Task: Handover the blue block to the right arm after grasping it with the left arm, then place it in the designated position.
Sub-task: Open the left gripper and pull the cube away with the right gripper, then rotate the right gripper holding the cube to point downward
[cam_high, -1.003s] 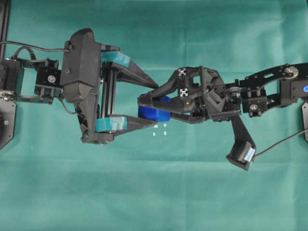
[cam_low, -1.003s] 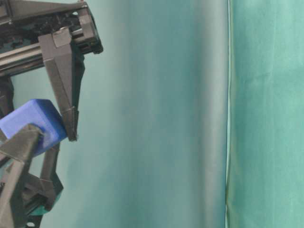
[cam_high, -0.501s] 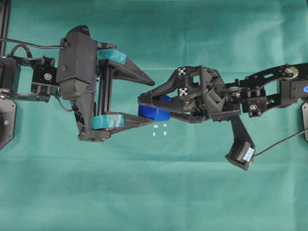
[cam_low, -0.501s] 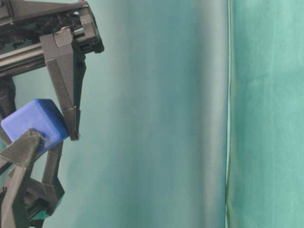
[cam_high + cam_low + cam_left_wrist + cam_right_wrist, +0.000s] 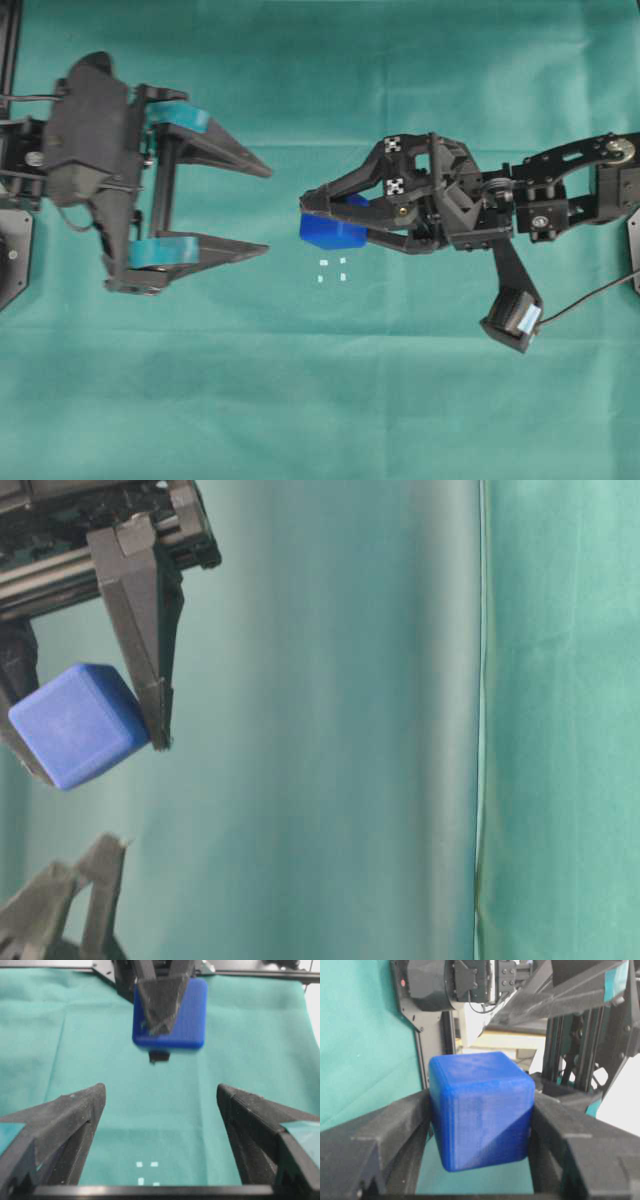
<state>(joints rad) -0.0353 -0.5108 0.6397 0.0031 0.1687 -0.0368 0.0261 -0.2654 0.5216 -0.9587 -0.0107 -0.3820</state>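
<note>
1. green cloth (image 5: pixel 320 400) covers my whole table; since the earlier frame my left gripper (image 5: pixel 262 208) has backed off leftward, clear of the blue block (image 5: pixel 332 230).
2. block sits pinched at the tips of my right gripper (image 5: pixel 318 222), off the cloth, just above the designated position (image 5: pixel 332 270).
3. left jaws spread wide, holding nothing; right arm (image 5: pixel 560 195) reaches in level from the right.

showing one blue block (image 5: pixel 332 230). showing two black arms, one gripper each: one with teal-taped fingers (image 5: pixel 262 208), one plain black (image 5: pixel 312 218). counting four tiny white corner marks (image 5: pixel 332 269) making one square on one green cloth (image 5: pixel 320 400). also showing two checkered tags (image 5: pixel 394 146) on the plain gripper.
</note>
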